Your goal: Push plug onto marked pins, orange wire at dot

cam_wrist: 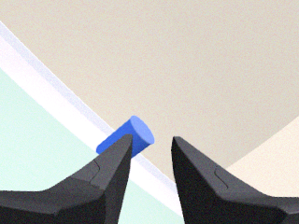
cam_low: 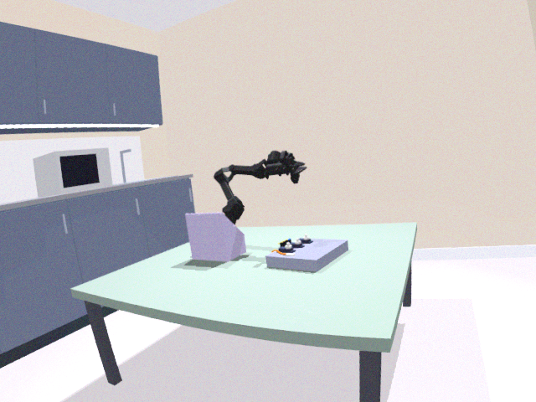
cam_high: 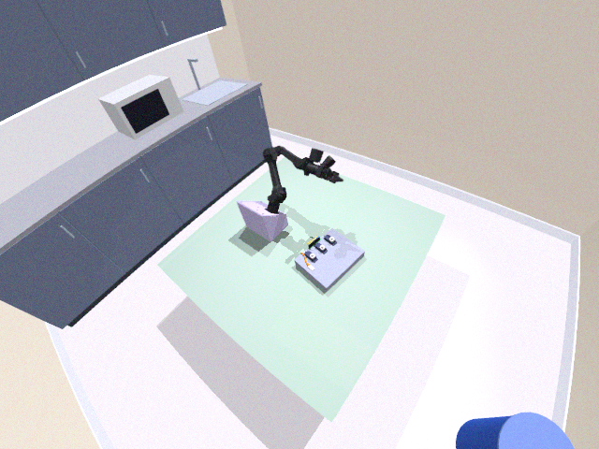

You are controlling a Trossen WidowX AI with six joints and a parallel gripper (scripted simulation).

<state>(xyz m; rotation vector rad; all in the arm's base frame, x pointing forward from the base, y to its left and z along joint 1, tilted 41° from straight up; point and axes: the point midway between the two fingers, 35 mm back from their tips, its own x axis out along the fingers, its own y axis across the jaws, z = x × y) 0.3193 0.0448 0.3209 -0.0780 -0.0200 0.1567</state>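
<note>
The lavender holder (cam_high: 338,265) (cam_low: 331,249) lies on the table with three dark servos that have white tops. From beside the servo (cam_high: 311,255) at one end, an orange lead (cam_high: 305,259) (cam_low: 277,251) runs to a small pale plug (cam_high: 310,267) (cam_low: 290,254) lying on the holder. A small black and yellow piece (cam_high: 313,241) (cam_low: 284,242) sits at the holder's edge towards the arm base; single pins, dot and plug holes are too small to tell. My gripper (cam_high: 341,179) (cam_low: 304,167) (cam_wrist: 152,142) is raised high above the table, pointing roughly level. Its fingers stand partly open, with nothing held between them.
The arm's lavender wedge base (cam_high: 266,224) (cam_low: 212,238) stands on the green table (cam_high: 270,309) (cam_low: 216,298) beside the holder. A blue cylinder (cam_high: 527,435) (cam_wrist: 121,137) is beyond the table. Counters and a microwave (cam_high: 145,108) (cam_low: 79,170) are at the left.
</note>
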